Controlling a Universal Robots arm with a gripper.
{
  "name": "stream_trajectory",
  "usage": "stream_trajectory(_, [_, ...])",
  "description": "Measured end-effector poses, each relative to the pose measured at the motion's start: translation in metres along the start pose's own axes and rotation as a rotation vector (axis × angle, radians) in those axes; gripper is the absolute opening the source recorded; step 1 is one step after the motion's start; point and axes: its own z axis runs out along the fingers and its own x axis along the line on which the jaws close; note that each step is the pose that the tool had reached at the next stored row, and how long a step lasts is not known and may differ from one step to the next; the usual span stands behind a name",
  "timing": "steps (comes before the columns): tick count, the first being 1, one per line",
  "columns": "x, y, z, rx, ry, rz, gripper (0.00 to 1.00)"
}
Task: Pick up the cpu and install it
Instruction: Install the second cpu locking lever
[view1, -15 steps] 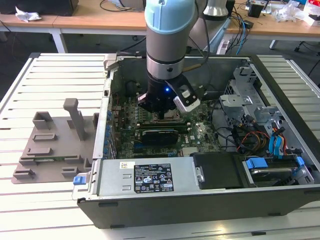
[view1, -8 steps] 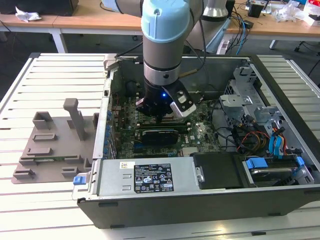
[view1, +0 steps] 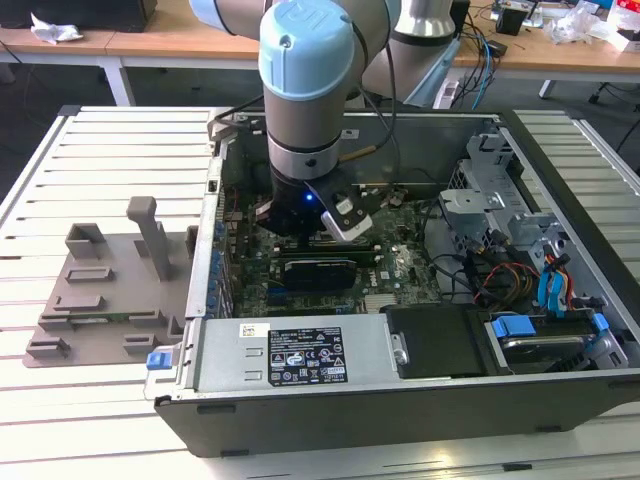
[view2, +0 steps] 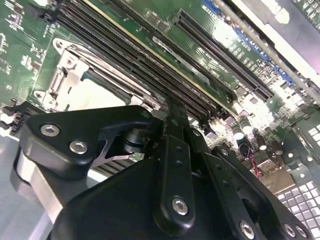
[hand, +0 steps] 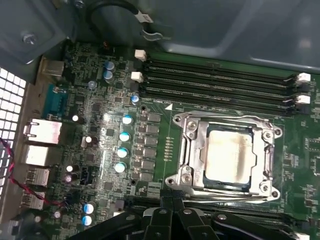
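Observation:
The cpu is a pale silver square lying flat inside the metal-framed socket of the green motherboard. In the second wrist view the cpu shows as a pale patch just beyond the black finger linkage. My gripper hovers low over the board beside the socket's edge, its two fingers closed together with nothing between them. In the exterior view the gripper reaches down into the open computer case, and the wrist hides the socket.
Long dark memory slots run beside the socket. A drive cage and cables fill the case on the exterior view's right. A grey holder block with upright posts stands outside the case on the exterior view's left.

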Motion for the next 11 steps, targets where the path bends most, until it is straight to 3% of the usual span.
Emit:
stream_trajectory(4, [0.0017, 0.0015, 0.0035, -0.0021, 0.0001, -0.001, 0.11])
stream_trajectory(8, [0.0008, 0.0101, 0.0075, -0.0024, 0.0003, -0.004, 0.11])
stream_trajectory(11, [0.0008, 0.0111, 0.0108, -0.0045, 0.0004, -0.005, 0.11])
